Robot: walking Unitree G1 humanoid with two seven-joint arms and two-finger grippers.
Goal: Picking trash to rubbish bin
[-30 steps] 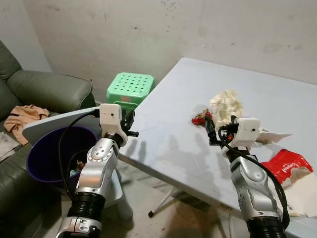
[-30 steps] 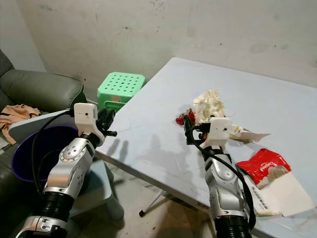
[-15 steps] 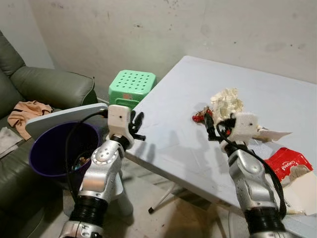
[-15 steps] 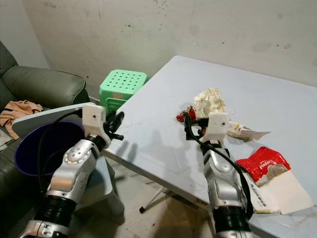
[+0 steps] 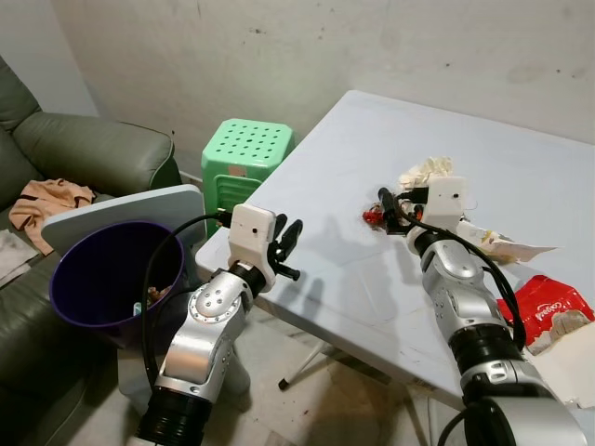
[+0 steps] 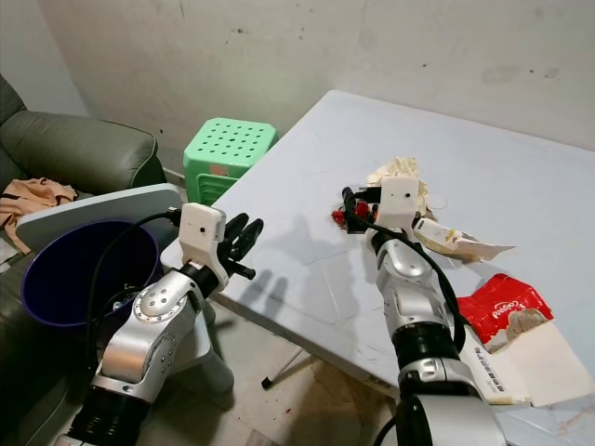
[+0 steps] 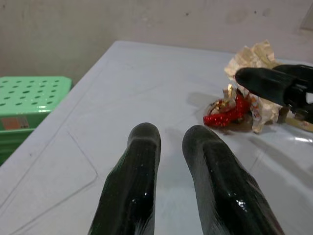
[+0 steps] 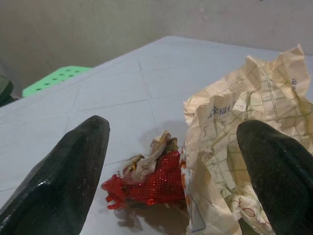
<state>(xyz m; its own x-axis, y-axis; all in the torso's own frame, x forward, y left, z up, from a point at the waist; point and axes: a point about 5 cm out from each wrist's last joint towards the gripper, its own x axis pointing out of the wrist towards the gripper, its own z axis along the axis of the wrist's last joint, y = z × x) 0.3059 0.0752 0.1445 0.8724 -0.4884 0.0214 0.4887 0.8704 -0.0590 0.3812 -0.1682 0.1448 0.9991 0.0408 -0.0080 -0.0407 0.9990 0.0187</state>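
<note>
Two grippers frame the scene, described near to far in the head views. At about 8 o'clock the left gripper (image 5: 286, 249) hovers over the near corner of the table (image 5: 521, 177), its two black fingers (image 7: 132, 191) nearly parallel with a narrow gap, empty and touching nothing. At 9 o'clock, beside that corner, stands the purple rubbish bin (image 5: 88, 279), open-mouthed, some litter visible inside. At about 4 o'clock a red packet (image 5: 548, 311) lies on the table edge.

Further in, near centre at 1 o'clock, the right gripper (image 5: 389, 206) reaches toward the red mesh scrap (image 8: 154, 183), which lies on the tabletop just beside and touching the crumpled paper (image 8: 239, 142). In the right wrist view its fingers (image 8: 68, 176) are spread wide, one to the left of the red scrap, the other over the crumpled paper, gripping nothing; contact with the table cannot be told.

The scrap is judged light, soft and compressible, likely to snag or drag the paper along. A pinch across its bunched middle, away from the paper, seems best.

At 11 o'clock, beyond the table, sits a green stool (image 5: 246, 153).
</note>
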